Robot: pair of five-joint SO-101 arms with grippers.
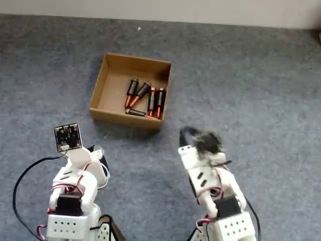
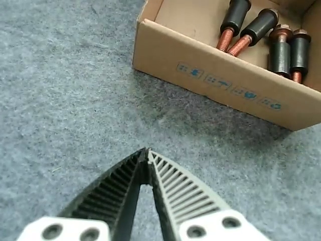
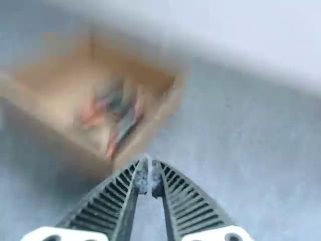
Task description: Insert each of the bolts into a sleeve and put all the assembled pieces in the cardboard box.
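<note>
- From above, an open brown cardboard box (image 1: 125, 118) stands on the grey felt-like table cover (image 1: 261, 90), a little beyond both arms. Inside it lie five copper-coloured bolts in black sleeves (image 1: 152, 100), close together toward the side of the box nearer to the right arm.
- The white left arm (image 1: 75, 191) is near the box's close left corner and the white right arm (image 1: 215, 196) is near its close right corner. Neither touches the box.
- At the left wrist, the left claw (image 2: 147, 153) has its two ribbed fingers (image 2: 180, 186) pressed together at the tips with nothing between them. It is over bare cover, near the box's outer wall (image 2: 220, 83). Four of the sleeved bolts (image 2: 251, 31) show behind that wall.
- At the right wrist, the right claw (image 3: 148, 169) is also closed tip to tip and empty. The box (image 3: 60, 100) lies beyond it, off to one side.
</note>
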